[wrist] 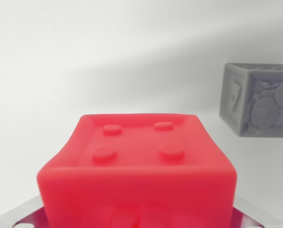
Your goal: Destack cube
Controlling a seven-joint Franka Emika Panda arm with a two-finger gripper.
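Filling the near foreground, a glossy red plastic cube [139, 175] with four raised studs on its recessed face, metal gripper [18, 216] parts at its base, grip state unclear, plain white surface [84, 61], grey embossed cube [260, 99] far right.

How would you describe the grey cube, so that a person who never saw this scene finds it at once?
Start at the large red cube with four round studs that fills the lower middle of the wrist view. Look up and toward the wrist view's right edge: the grey cube is there, apart from it. It alone is grey, with carved faces.
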